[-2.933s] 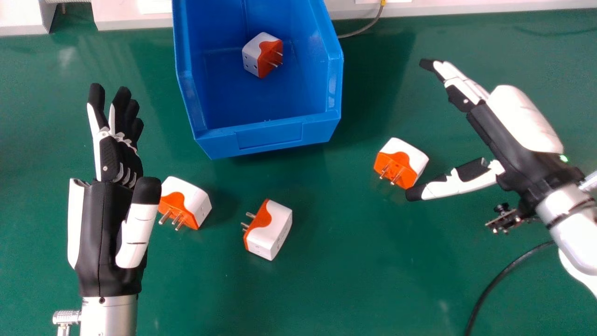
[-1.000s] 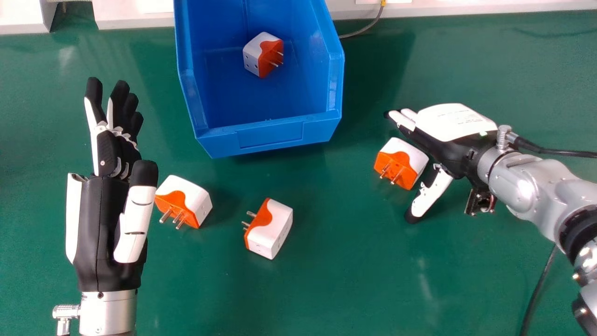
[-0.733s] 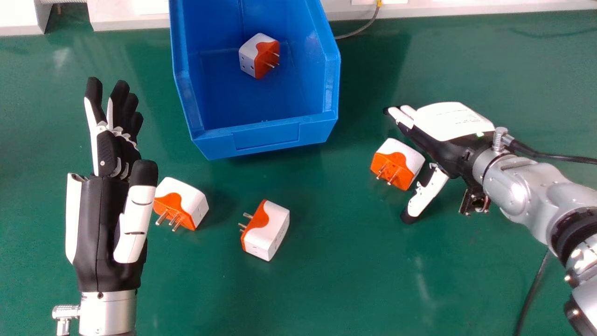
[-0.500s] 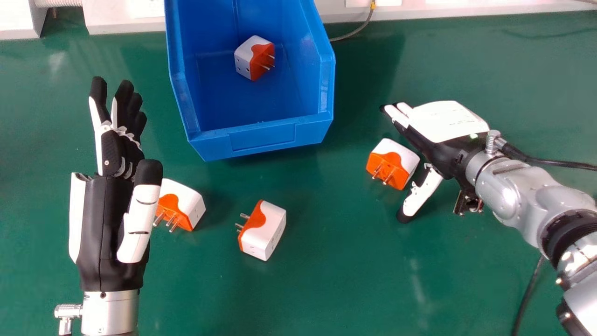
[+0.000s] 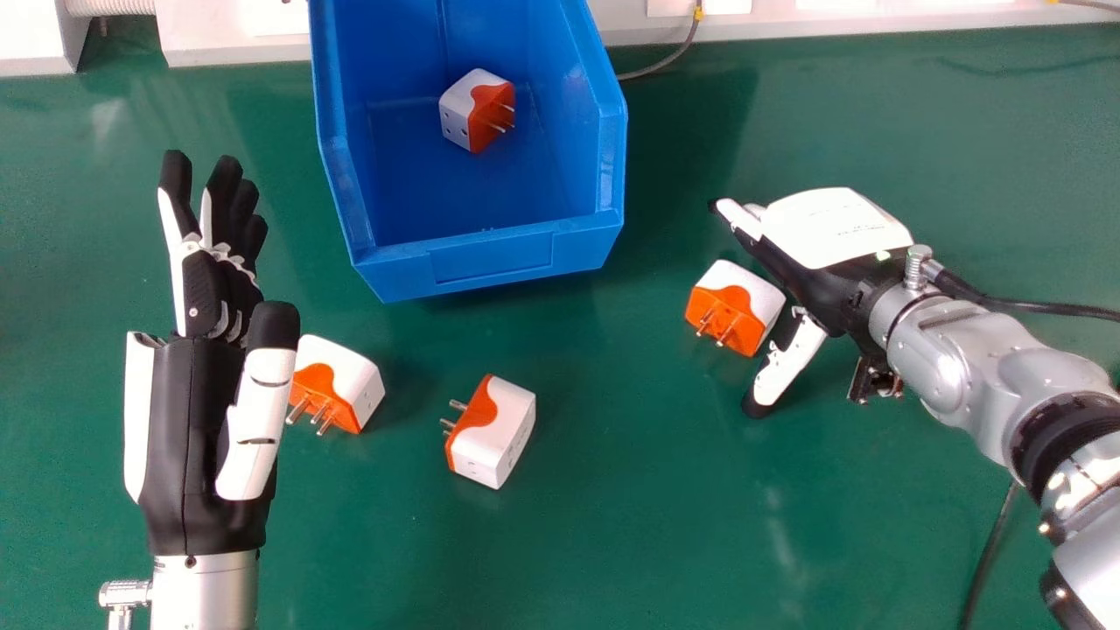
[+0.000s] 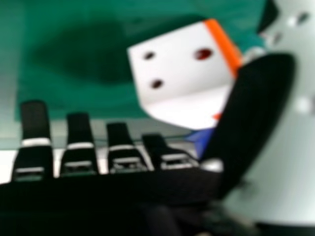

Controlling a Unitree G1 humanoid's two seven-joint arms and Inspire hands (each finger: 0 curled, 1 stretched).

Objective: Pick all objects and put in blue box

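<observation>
At left, the left hand is held open, empty. One boxed adapter is contained in the blue box, upper centre. Right of centre, another adapter is now flanked by the lowered, open, empty right hand; a grasp seems prepared.

In the blue box, one plug; on the green worktop, three other plugs, one beside the right hand

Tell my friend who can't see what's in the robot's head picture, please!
The robot's open right hand is beside an orange-and-white plug adapter on a green table. A second adapter is near the open left hand, a third lies between the hands, and a fourth sits inside a blue box.
</observation>
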